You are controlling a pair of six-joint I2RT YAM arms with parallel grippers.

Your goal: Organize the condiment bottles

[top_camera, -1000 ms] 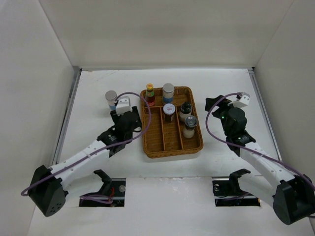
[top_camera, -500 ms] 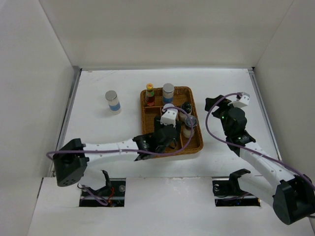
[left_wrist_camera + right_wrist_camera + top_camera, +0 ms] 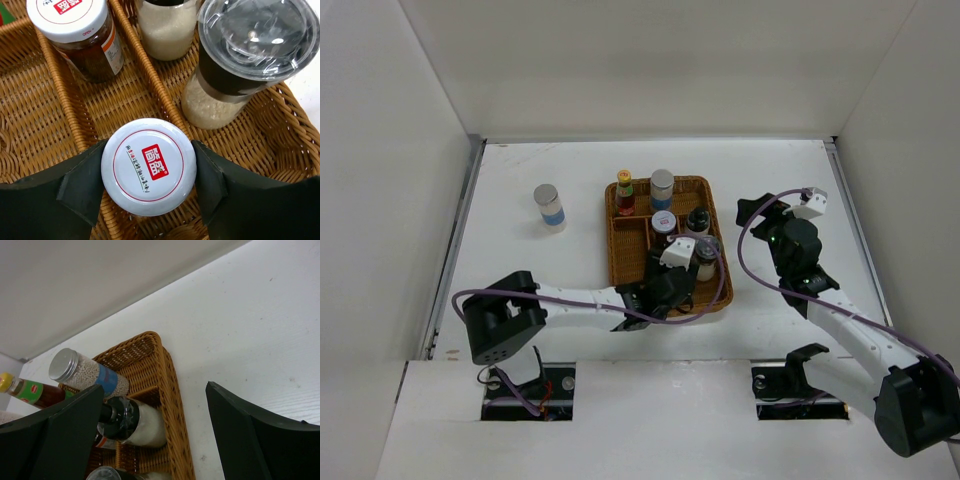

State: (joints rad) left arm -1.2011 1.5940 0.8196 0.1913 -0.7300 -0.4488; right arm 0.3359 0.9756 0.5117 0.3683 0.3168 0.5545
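My left gripper (image 3: pixel 148 170) is shut on a white-lidded jar with a red mark (image 3: pixel 147 167), its fingers (image 3: pixel 75 192) pressed on both sides of the lid. It holds the jar over the middle lane of the wicker tray (image 3: pixel 620 285), near the front; in the top view the left gripper (image 3: pixel 668 283) hides the jar. The tray holds a second white-lidded jar (image 3: pixel 75 30), a black-capped bottle (image 3: pixel 697 222), a clear-lidded shaker (image 3: pixel 250 55), a red yellow-capped bottle (image 3: pixel 624 192) and a blue-banded cylinder (image 3: pixel 662 187). Another blue-banded cylinder (image 3: pixel 549 207) stands on the table to the left. My right gripper (image 3: pixel 752 212) is open and empty, right of the tray.
The white table (image 3: pixel 520 170) is walled at the back and both sides. In the right wrist view the tray's far right corner (image 3: pixel 165 365), the cylinder (image 3: pixel 85 372) and the black-capped bottle (image 3: pixel 135 422) lie between the open right gripper's (image 3: pixel 155 387) fingers.
My left arm has swung from beside the lone cylinder on the left across to the tray and now hangs over its front middle. The right arm has not moved.
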